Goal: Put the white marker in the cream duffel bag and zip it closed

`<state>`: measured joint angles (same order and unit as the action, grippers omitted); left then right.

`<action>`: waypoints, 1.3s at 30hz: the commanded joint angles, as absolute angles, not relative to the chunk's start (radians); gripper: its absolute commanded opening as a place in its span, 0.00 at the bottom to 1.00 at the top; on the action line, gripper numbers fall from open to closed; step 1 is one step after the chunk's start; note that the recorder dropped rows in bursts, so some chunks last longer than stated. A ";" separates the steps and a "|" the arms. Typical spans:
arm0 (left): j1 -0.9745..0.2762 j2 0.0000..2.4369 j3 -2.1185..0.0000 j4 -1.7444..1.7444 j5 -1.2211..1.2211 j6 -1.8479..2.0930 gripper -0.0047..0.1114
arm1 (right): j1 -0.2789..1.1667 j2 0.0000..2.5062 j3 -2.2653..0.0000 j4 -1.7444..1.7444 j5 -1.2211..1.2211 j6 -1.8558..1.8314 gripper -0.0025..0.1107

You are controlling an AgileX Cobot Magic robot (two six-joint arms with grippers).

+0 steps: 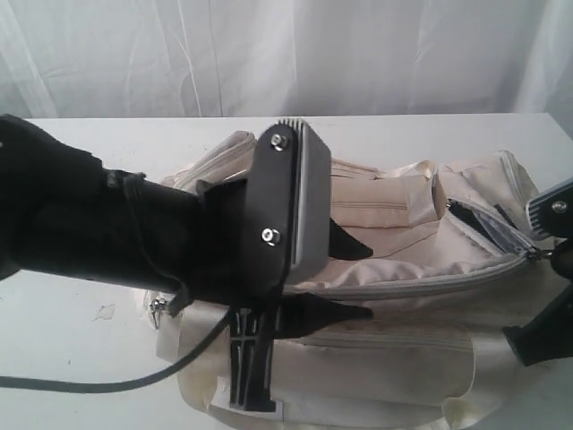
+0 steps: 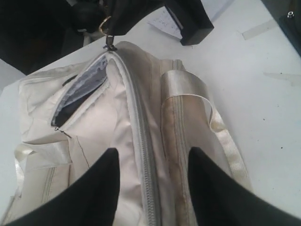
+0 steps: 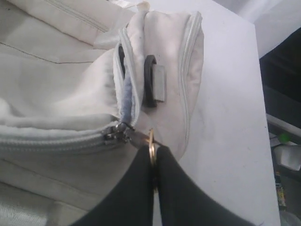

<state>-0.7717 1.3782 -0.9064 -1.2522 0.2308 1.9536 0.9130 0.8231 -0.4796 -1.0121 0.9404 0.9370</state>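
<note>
The cream duffel bag point(image 1: 421, 269) lies lengthwise on the white table. Its grey top zip point(image 2: 141, 141) is shut along the length I can see. My left gripper point(image 2: 154, 155) hovers open over the bag's top, one black finger on each side of the zip line, holding nothing. At the bag's end my right gripper point(image 3: 152, 155) is shut on the gold ring of the zip pull point(image 3: 151, 141), beside the slider point(image 3: 117, 134). In the exterior view the right gripper point(image 1: 544, 258) sits at the right edge. A side pocket point(image 2: 75, 99) gapes, showing dark lining. The white marker is out of view.
A black clip point(image 3: 150, 80) sits on the bag's end panel. A webbing strap point(image 2: 188, 89) loops over the top. The left arm's black cable point(image 1: 89, 385) trails across the table point(image 1: 72, 296). A paper slip point(image 2: 164, 21) lies beyond the bag. The table edge point(image 3: 261, 94) is near.
</note>
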 commanded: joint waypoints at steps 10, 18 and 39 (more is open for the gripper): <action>-0.883 1.491 -1.016 -1.275 0.080 1.966 0.45 | 0.906 0.817 -0.475 -0.990 0.910 0.972 0.02; -0.883 1.573 -1.049 -1.273 0.080 1.969 0.45 | 0.906 0.817 -0.477 -0.985 0.914 1.000 0.02; -0.909 1.671 -1.110 -1.273 0.075 1.952 0.04 | 0.906 0.817 -0.479 -1.007 0.870 1.062 0.02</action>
<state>-0.9024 1.6729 -1.0868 -1.2501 0.0359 1.9536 0.9130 0.8231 -0.4796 -0.9790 0.8795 1.0465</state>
